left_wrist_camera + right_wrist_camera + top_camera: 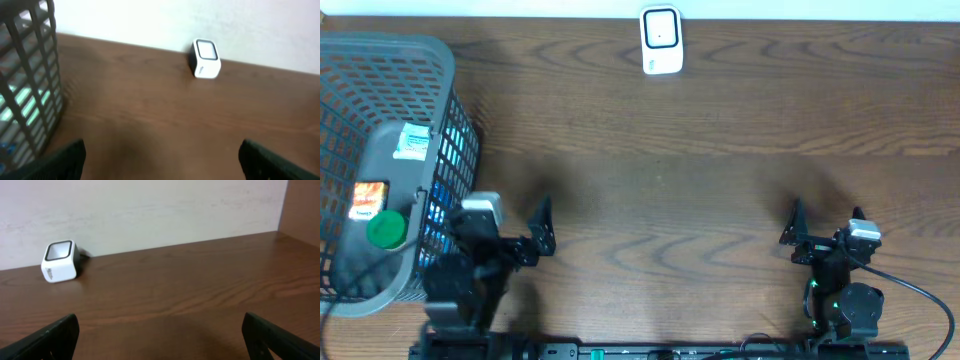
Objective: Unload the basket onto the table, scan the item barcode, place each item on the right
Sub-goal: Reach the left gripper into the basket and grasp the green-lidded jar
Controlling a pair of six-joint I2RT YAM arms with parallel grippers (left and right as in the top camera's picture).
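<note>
Item (386, 185) w/ green cap stands inside basket (430, 50), just left of left pincer (161, 152), upright, cap facing up. Both pincers are released, empty; right pincer (160, 327) is well apart.

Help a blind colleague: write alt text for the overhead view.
Two robot arms sit at the near edge of a wooden table, left end effector and right end effector open and empty. A grey basket of items sits left; a white barcode scanner stands at the far edge.
</note>
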